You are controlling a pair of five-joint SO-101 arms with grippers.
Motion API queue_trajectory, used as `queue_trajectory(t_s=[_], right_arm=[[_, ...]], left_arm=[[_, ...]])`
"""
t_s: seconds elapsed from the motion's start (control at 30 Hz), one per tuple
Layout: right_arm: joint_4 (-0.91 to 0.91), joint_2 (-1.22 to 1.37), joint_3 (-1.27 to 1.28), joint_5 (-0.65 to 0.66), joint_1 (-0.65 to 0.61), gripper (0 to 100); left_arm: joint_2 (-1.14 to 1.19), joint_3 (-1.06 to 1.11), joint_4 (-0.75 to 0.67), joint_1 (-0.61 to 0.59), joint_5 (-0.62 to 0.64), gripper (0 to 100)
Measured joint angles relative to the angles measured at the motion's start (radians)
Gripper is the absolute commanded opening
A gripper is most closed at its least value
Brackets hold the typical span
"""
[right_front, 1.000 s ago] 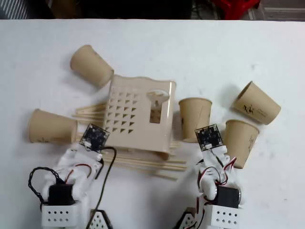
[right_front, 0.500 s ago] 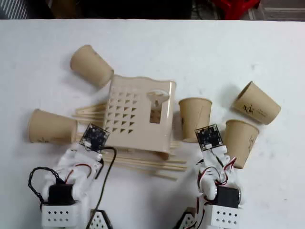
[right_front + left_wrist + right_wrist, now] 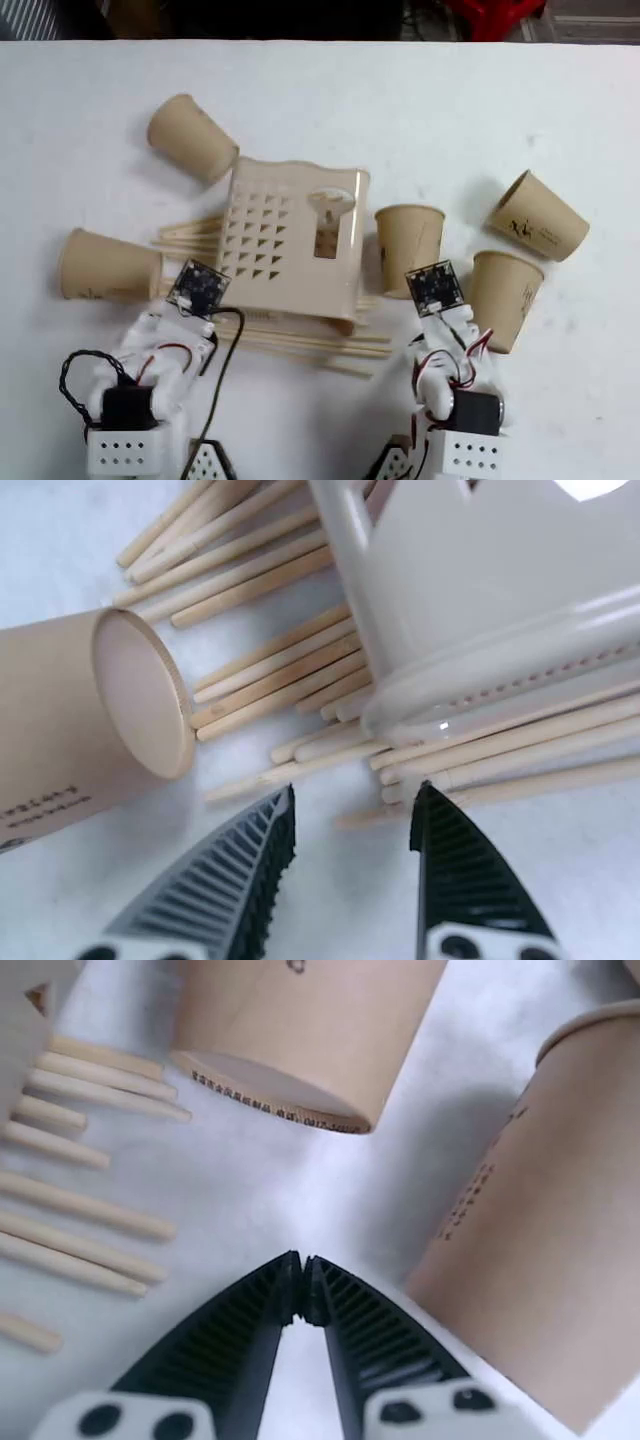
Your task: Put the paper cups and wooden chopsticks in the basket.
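The beige perforated basket (image 3: 295, 245) lies tipped over on the table, resting on several wooden chopsticks (image 3: 310, 345). Several brown paper cups lie on their sides: one (image 3: 192, 137) behind the basket, one (image 3: 108, 266) at the left, one (image 3: 409, 250) just right of the basket, and two (image 3: 503, 298) (image 3: 538, 216) further right. My left gripper (image 3: 352, 808) is open over chopstick ends (image 3: 270, 685), between the left cup's base (image 3: 140, 695) and the basket's rim (image 3: 490, 610). My right gripper (image 3: 301, 1278) is shut and empty, near a cup's base (image 3: 270, 1085) and beside another cup (image 3: 540, 1220).
The left arm (image 3: 150, 365) and right arm (image 3: 450, 375) sit at the table's front edge, with cables looping beside them. More chopsticks (image 3: 190, 235) stick out left of the basket. White table (image 3: 400, 110) stretches open behind the cups.
The right arm's wrist has shifted slightly to the left. The left arm, basket, cups and chopsticks have stayed put.
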Motion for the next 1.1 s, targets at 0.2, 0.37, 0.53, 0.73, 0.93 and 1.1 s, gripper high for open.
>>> queue_trajectory(t_s=[0.2,0.37,0.53,0.73,0.93,1.1], right_arm=[[0.000,0.000,0.000,0.000,-0.055,1.9],[0.000,0.000,0.000,0.000,-0.074,2.1],[-0.051,0.000,-0.084,0.061,-0.031,2.1],[-0.101,-0.002,-0.344,0.107,0.031,2.2],[-0.129,0.169,-0.552,0.026,0.012,11.7],[-0.133,0.566,-0.730,-0.020,-0.101,15.8]], left_arm=[[0.000,0.000,0.000,0.000,0.000,20],[0.000,0.000,0.000,0.000,0.000,20],[0.000,0.000,0.000,0.000,0.000,20],[0.000,0.000,0.000,0.000,0.000,20],[0.000,0.000,0.000,0.000,0.000,20],[0.000,0.000,0.000,0.000,0.000,20]])
